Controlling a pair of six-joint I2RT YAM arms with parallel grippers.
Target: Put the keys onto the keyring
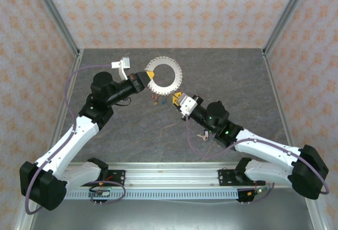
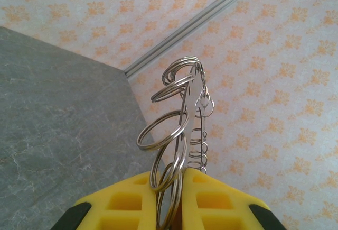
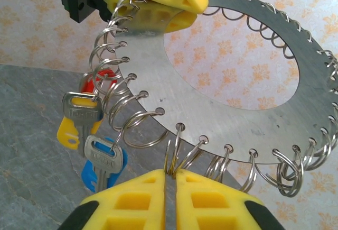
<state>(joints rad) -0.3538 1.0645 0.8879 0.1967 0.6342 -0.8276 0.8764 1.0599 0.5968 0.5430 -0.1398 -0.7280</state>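
Dull brushed metal keyring (image 3: 243, 135), shiny metal keys (image 3: 99, 153) with glossy plastic heads, matt stone-look table (image 3: 31, 135)

One keyring (image 3: 248, 135) and four keys (image 3: 103, 156) visible.

Both arms reach in from the near corners, elbows bent. In the top view the left forearm runs up toward 1 o'clock, then the wrist turns so the left gripper (image 1: 148, 75) points at about 3 o'clock. Its yellow fingers (image 2: 121, 203) are pinched tight on the 9 o'clock edge of the keyring (image 1: 163, 75). The right gripper (image 1: 178, 97) aims at roughly 10 o'clock, nearly shut at the small loops on the ring's 5 o'clock edge. The grippers are close but not touching.
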